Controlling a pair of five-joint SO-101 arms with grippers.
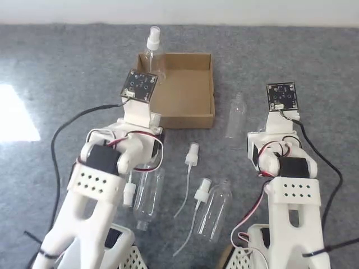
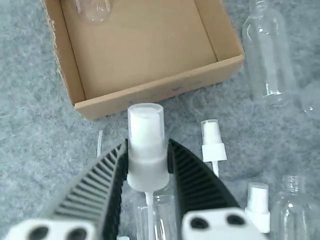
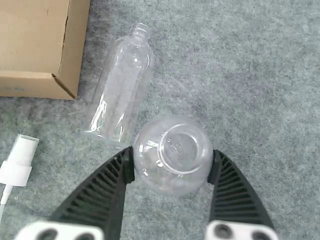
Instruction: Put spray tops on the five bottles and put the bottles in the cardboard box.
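Off box edge (image 2: 155, 92), left hand (image 2: 147, 147) pinches sprayer (image 2: 145, 122) (right hand (image 3: 172, 155), bottle (image 3: 170, 170)).

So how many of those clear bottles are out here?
5: a spray-topped bottle upright in the cardboard box, at its far corner; one lying right of the box; two lying nearer the front; one upright in the right gripper.

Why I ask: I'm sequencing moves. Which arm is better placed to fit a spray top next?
Left: the left gripper is shut on a spray top, while the right gripper holds an open bottle upright.
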